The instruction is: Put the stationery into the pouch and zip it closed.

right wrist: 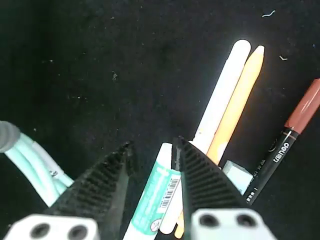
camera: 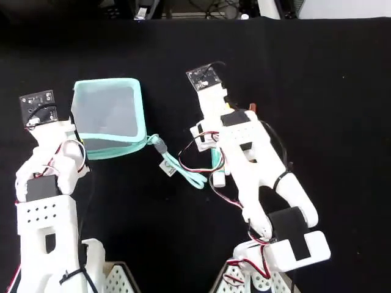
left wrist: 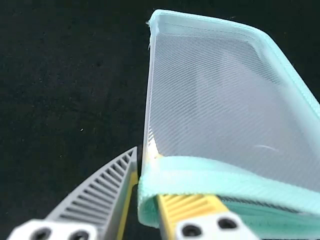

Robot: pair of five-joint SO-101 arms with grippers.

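The mint mesh pouch lies at the back left, its mint wrist strap trailing toward the middle. My left gripper is shut on the pouch's near corner. In the left wrist view the zipper rim lies over the yellow-padded finger, with the grey finger outside. My right gripper stands open, its black fingers either side of a mint-and-white pen. Beside it lie a white pen, an orange pen and a brown-capped black marker.
A small pale eraser sits between the pens and the marker. The strap loops close to my right gripper. Black cloth covers the table, with free room at the right and far back. Both arm bases stand at the front edge.
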